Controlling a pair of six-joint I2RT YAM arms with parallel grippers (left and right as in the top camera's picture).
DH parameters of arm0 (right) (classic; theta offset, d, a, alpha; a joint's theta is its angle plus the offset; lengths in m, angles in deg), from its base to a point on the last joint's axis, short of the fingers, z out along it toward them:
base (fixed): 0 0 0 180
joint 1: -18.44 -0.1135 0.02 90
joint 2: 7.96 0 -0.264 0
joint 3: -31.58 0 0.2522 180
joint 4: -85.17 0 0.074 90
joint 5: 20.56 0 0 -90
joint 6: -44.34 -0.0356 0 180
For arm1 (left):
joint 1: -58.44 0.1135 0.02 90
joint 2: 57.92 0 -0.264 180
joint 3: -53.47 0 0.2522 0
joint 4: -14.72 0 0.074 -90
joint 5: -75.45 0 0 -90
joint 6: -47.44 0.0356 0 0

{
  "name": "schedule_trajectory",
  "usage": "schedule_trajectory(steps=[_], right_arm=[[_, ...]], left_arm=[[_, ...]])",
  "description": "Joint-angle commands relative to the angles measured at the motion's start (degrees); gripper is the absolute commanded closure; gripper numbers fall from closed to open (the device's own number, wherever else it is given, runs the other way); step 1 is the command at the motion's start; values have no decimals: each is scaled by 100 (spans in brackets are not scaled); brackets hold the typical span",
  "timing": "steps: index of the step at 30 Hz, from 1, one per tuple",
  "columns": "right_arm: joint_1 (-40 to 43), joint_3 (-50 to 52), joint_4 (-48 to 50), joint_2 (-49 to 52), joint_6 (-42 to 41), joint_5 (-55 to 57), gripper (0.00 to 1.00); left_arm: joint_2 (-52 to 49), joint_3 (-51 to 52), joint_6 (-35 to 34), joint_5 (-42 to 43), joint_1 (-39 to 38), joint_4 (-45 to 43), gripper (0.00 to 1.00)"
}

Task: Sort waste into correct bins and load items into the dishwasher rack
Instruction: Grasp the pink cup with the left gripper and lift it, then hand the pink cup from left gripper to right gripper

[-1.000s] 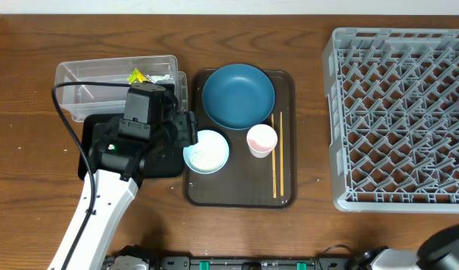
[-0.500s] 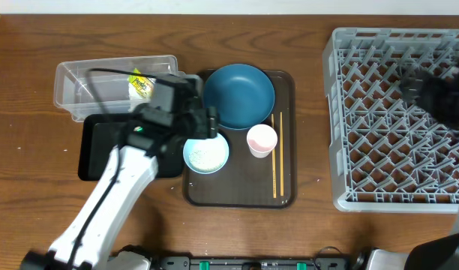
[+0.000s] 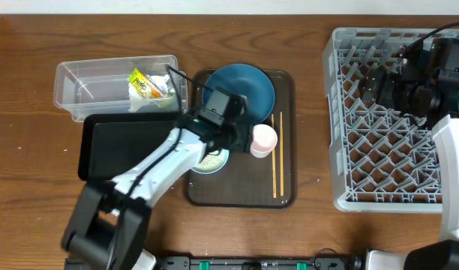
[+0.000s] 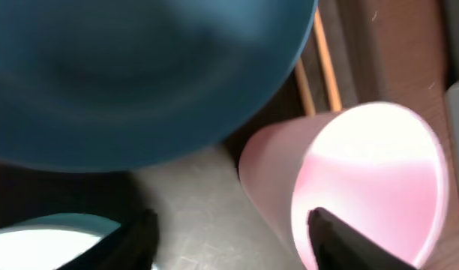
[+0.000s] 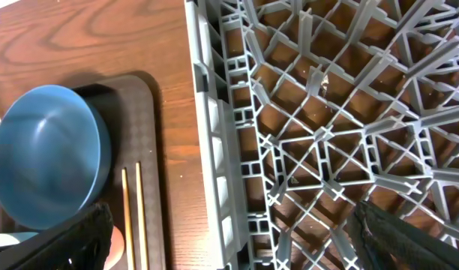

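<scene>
Cup (image 4: 349, 180), pink, near wall between spread left fingers (image 4: 136, 240).

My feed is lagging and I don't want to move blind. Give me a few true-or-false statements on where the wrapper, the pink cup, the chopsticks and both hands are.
1. The snack wrapper lies in the clear tub. True.
2. The pink cup stands in the rack. False: it is on the brown tray, beside the dark blue dish.
3. The right hand holds the chopsticks. False: it is open and empty over the rack, and the chopsticks lie on the brown tray.
4. The left hand is open, close to the pink cup. True.
</scene>
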Motion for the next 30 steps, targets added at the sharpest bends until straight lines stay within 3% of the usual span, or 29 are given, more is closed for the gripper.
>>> schedule_trajectory(steps=[1,2,5,11,17,22,28,30], right_arm=[[-37,-28,-7,9,90,55,1],[-37,-28,-24,9,90,55,1],[-31,-28,-85,9,92,57,1],[-26,-24,-85,11,90,98,1],[-26,-24,-146,31,85,520,1],[-28,-22,-140,101,105,236,1],[-120,-20,188,278,1585,-2415,4],[-192,-20,214,393,2173,-3508,4]], left_arm=[[-234,-44,-28,28,-55,-20,43],[-295,-44,-92,28,-63,-20,45],[-363,-44,-144,28,-66,-17,66],[-289,-44,-284,31,-63,-17,94],[210,-48,-295,883,232,-15,94],[809,-48,-551,2024,1102,-26,94],[857,-48,-1220,4428,2378,-723,94],[787,-48,-1799,5200,2647,-1071,94]])
